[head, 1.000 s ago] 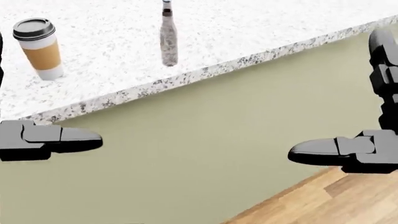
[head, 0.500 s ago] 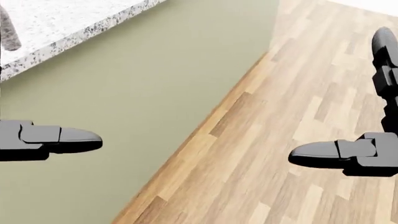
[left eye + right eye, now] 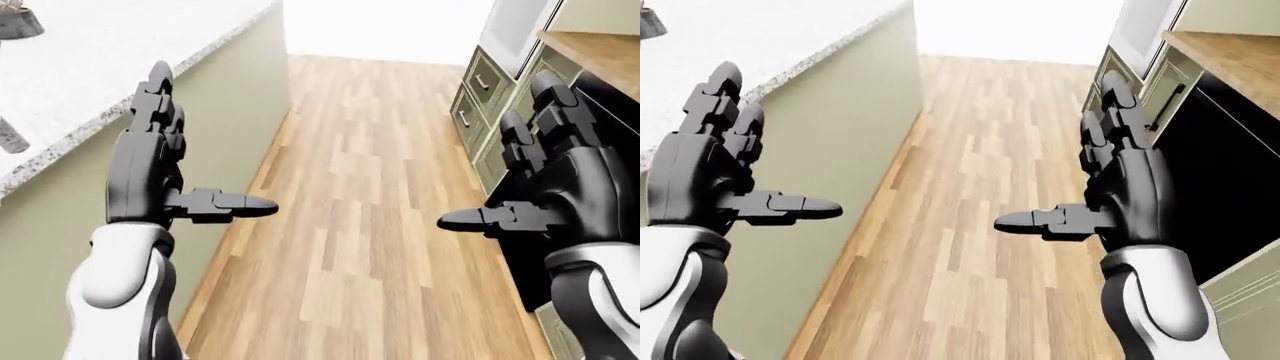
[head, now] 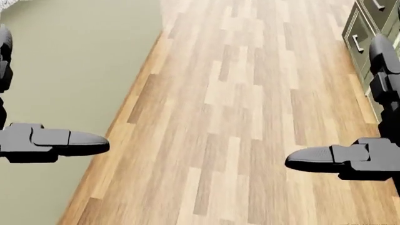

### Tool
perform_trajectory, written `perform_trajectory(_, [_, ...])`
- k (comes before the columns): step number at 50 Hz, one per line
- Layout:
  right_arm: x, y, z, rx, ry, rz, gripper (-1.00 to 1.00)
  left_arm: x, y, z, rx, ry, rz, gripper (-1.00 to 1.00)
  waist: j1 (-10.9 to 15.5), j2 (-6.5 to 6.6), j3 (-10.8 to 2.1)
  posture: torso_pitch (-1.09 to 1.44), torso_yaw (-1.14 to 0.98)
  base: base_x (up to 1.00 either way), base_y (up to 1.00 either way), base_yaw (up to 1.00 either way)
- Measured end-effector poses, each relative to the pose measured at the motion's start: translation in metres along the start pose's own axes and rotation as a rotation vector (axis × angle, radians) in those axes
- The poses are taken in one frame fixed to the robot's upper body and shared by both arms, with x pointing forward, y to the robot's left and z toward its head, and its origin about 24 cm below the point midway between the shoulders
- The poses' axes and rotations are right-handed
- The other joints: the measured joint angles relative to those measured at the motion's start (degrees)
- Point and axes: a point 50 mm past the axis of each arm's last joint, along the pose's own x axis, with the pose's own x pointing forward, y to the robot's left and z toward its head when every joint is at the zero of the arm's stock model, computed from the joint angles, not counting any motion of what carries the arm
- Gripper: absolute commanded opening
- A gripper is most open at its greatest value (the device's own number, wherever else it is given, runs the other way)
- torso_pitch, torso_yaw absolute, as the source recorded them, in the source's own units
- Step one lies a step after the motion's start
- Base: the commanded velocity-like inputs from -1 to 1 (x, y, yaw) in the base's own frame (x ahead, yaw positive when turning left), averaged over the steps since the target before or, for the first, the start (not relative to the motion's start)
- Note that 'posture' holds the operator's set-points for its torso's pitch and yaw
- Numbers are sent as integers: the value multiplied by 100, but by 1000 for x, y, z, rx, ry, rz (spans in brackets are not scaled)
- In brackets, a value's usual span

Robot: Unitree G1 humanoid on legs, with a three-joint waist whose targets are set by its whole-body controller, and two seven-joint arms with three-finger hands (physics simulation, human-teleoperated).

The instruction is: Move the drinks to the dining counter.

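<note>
The whole head view has swung to the right: a second ago it looked down on the granite surface with a coffee cup and a bottle standing on it, half a second ago only the surface's edge and a sliver of the bottle remained at the top left, and now it shows almost nothing but wooden floor and the olive side panel below the surface. That is the camera turning with the robot, not the drinks moving.

In the left-eye view the granite surface runs along the upper left. At its near edge, by the view's left border, the lower part of the bottle shows, and a grey shape at the top left corner may be another object, too cropped to name. The coffee cup is out of sight in every current view.

The left hand and the right hand are both raised with palms facing each other, fingers straight and close together, thumbs pointing inward, holding nothing. To the right stand green cabinets with a wooden top.

My judgement is that no drink has been picked up, and the robot now faces away from them, so the task has barely begun.
</note>
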Motion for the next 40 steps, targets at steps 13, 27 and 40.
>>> perform_trajectory(13, [-2, -7, 2, -32, -20, -32, 100, -4, -6, 1, -5, -13, -25, 100, 100, -493, 174, 0, 0, 53, -1, 0])
perform_trajectory(27, [-2, -2, 7, -35, -60, -6, 100, -5, -2, 5, -2, -30, -14, 100, -119, 53, -110, 0, 0, 99, -5, 0])
perform_trajectory(40, [-2, 2, 10, -39, -77, 16, 100, -5, 2, 6, 8, -38, 10, 100, 105, -170, -303, 0, 0, 100, -5, 0])
